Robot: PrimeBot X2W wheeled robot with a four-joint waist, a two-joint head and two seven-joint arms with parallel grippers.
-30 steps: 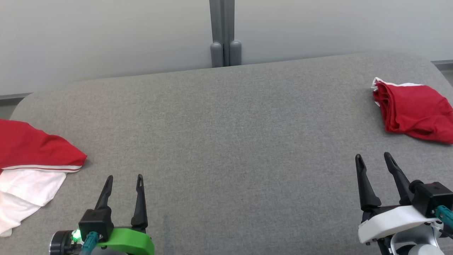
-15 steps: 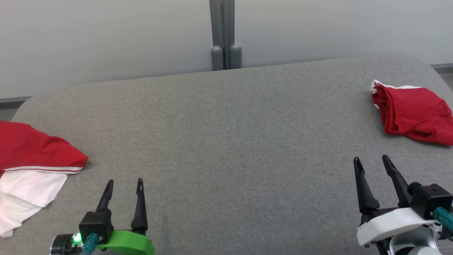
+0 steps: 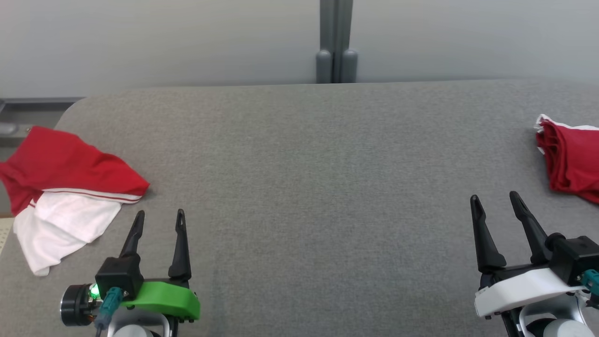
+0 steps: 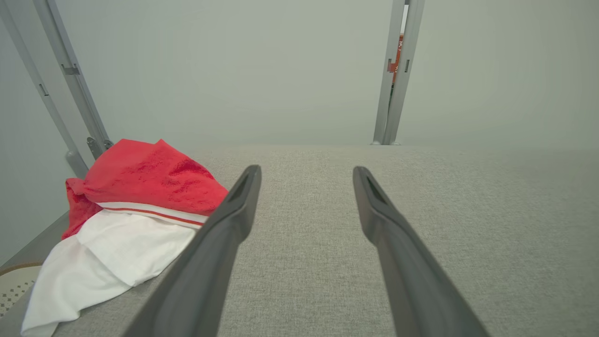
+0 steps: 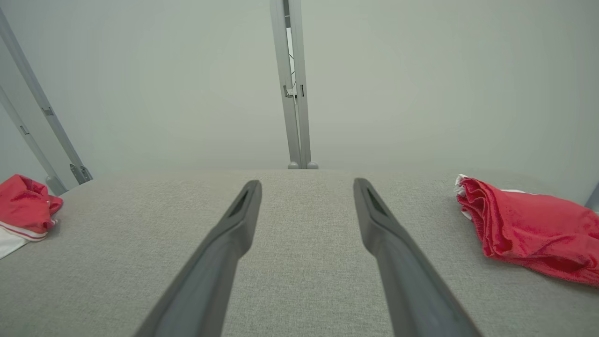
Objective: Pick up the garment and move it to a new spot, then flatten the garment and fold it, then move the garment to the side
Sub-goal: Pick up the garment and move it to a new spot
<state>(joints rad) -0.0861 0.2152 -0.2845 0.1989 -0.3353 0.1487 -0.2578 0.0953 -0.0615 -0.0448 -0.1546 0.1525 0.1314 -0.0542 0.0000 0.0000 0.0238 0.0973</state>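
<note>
Two grippers spread wide, nothing held

Both sets of long dark fingers stand apart and empty over the grey woven-fabric table (image 3: 304, 154); the left gripper (image 3: 159, 213), on its green mount, touches nothing; the right gripper (image 3: 494, 195), on its white mount, is likewise spread and clear of any cloth; a crumpled red-and-white cloth garment (image 3: 70, 182) lies at the table's left edge, near the left gripper, to the left of its fingertips and a little ahead of them, not touching them; a folded red garment with white trim (image 3: 571, 164) lies at the right edge, ahead and to the right of the right gripper, apart from it.
</note>
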